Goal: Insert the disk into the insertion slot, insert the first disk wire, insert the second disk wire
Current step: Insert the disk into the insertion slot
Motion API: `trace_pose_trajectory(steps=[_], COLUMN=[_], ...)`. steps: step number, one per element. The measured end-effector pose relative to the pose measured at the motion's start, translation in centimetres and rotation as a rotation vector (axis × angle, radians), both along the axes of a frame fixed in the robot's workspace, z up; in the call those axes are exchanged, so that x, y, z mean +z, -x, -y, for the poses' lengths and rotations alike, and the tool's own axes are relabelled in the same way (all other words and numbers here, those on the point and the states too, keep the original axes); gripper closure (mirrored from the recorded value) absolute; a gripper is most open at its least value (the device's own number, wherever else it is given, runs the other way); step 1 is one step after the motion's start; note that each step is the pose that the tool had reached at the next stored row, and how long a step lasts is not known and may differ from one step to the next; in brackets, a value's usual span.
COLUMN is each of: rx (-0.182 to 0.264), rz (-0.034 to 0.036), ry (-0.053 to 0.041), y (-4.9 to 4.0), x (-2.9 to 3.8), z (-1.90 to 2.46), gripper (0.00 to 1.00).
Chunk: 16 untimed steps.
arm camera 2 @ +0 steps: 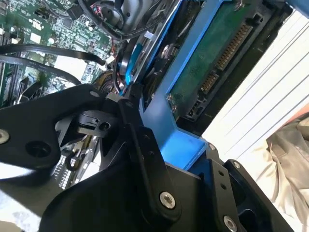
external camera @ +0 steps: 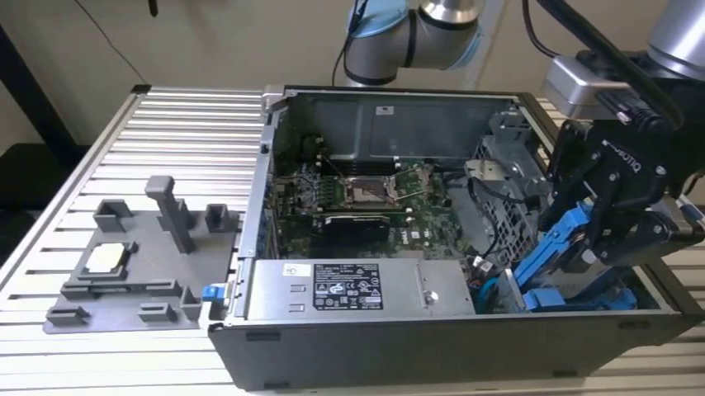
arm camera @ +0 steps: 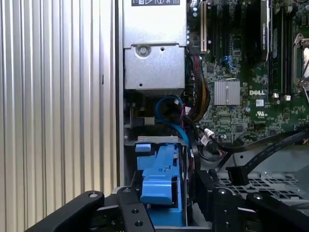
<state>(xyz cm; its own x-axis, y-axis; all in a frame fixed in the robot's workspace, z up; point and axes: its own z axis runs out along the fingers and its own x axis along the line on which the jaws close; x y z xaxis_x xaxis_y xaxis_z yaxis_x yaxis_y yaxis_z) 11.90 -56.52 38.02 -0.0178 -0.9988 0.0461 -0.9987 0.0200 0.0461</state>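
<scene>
My gripper (external camera: pixel 595 247) hangs over the open computer case's near corner at the exterior view's right, part open around the disk (external camera: pixel 551 243). The disk stands tilted on edge in its bright blue bracket. Its lower end reaches down toward the insertion slot (external camera: pixel 579 299), a bay with blue fittings. In the second wrist view the disk (arm camera 2: pixel 217 53) shows its green circuit board and connector pins, with the gripper (arm camera 2: pixel 188 154) part open around the blue frame. In the first wrist view the blue bracket (arm camera: pixel 159 179) sits between the black fingers (arm camera: pixel 130 208). A black cable with a loose connector (arm camera: pixel 236 176) and a blue cable (arm camera: pixel 169 108) lie beside it.
The silver power supply box (external camera: pixel 347 289) fills the case's near side. The motherboard (external camera: pixel 364 194) lies behind it. A grey fixture plate (external camera: pixel 132 264) with upright posts rests on the ribbed table (external camera: pixel 165 132) at the exterior view's left. Cable bundles (arm camera: pixel 198 101) crowd the space beside the bay.
</scene>
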Motion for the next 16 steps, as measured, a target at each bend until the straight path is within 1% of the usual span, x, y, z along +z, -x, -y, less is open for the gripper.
trace_pose_trajectory(steps=[1, 2, 3, 4, 5, 6, 7, 9, 12, 13, 16], rx=[0.0, 0.0, 0.0, 0.0, 0.0, 0.0, 0.0, 0.0, 0.0, 0.0, 0.0], rz=[0.0003, 0.0005, 0.0009, 0.0013, 0.0016, 0.002, 0.0024, 0.0037, 0.0069, 0.0078, 0.0083], ry=[0.0, 0.0001, -0.0001, -0.0002, -0.0004, -0.0003, -0.0002, -0.0024, -0.0132, -0.0145, -0.0146], y=[0.01, 0.03, 0.05, 0.07, 0.08, 0.09, 0.11, 0.17, 0.32, 0.38, 0.41], x=[-0.01, -0.01, -0.03, -0.03, -0.04, -0.04, -0.04, -0.04, -0.08, -0.08, -0.06], z=[-0.02, -0.04, -0.06, -0.08, -0.1, -0.11, -0.11, -0.11, -0.15, -0.18, -0.2], gripper=[0.45, 0.54, 0.54, 0.6, 0.6, 0.65, 0.67, 0.67, 0.67, 0.67, 0.67])
